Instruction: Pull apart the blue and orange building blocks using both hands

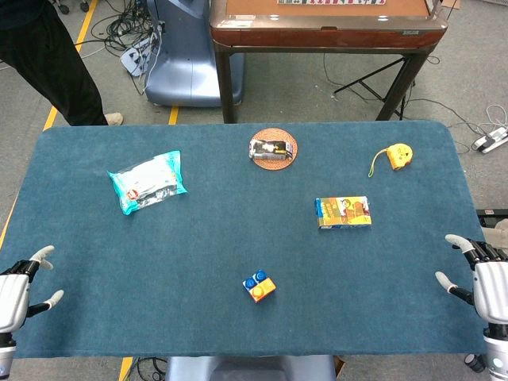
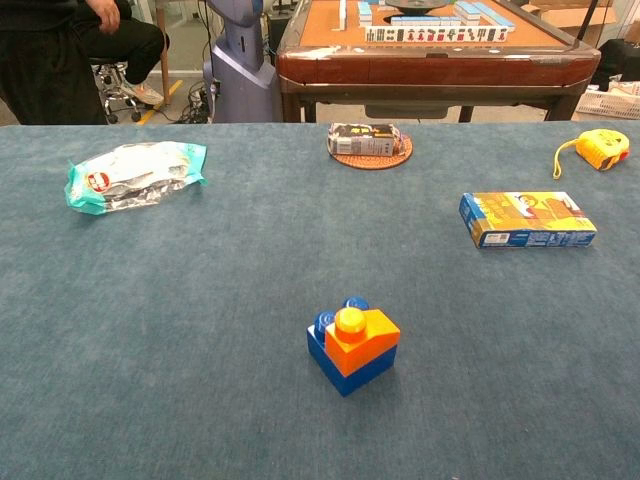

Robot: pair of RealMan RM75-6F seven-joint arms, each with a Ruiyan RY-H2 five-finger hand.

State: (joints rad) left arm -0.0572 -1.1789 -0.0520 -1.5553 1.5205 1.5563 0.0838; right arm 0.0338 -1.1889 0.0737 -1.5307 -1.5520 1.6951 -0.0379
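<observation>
The joined blocks (image 1: 259, 286) lie near the table's front middle, an orange block (image 2: 363, 337) stacked on a blue block (image 2: 340, 368). My left hand (image 1: 20, 287) hovers at the table's front left corner, fingers spread, holding nothing. At the front right edge my right hand (image 1: 480, 275) is likewise spread and empty. Both hands are far from the blocks. The chest view shows the blocks but neither hand.
A teal snack bag (image 1: 148, 182) lies at the back left. A packet on a round coaster (image 1: 273, 148) sits at the back middle, a yellow tape measure (image 1: 398, 156) at the back right, and a blue-orange box (image 1: 343, 213) right of centre.
</observation>
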